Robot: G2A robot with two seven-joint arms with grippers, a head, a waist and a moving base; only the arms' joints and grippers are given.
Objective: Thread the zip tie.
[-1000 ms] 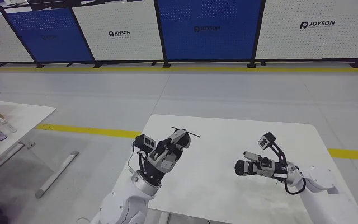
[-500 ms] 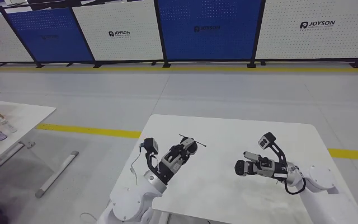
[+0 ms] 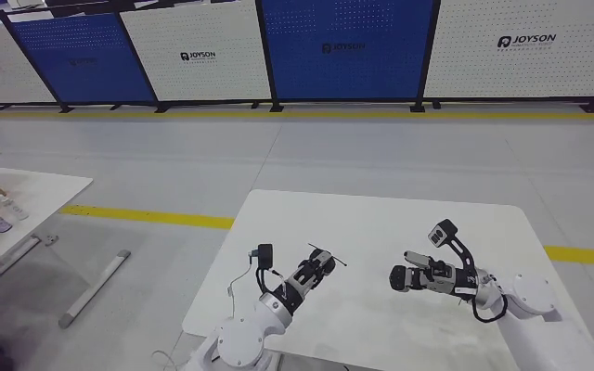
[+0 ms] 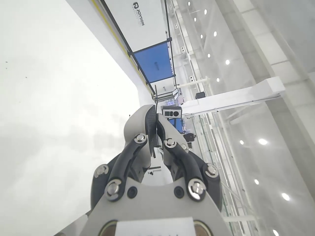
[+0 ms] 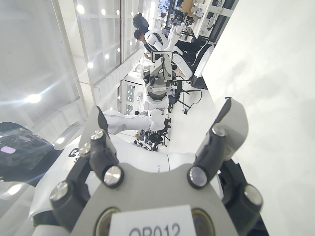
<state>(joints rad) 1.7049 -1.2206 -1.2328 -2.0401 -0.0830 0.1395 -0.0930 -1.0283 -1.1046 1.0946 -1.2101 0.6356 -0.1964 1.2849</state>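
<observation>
Left gripper (image 3: 323, 262), clamping the thin black plastic zip tie (image 3: 327, 256), is swinging toward four o'clock, nearing the wide-open right gripper (image 3: 401, 276) for threading

The table (image 3: 390, 215) looks smooth and matt, the zip tie (image 4: 156, 96) thin plastic.

Left gripper (image 4: 155, 115) pinched (apparently tight); right gripper (image 5: 163, 104) splayed

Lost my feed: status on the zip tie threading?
Left gripper shut on zip tie, above the table. Right gripper open, empty. Zip tie straight, not yet threaded.
</observation>
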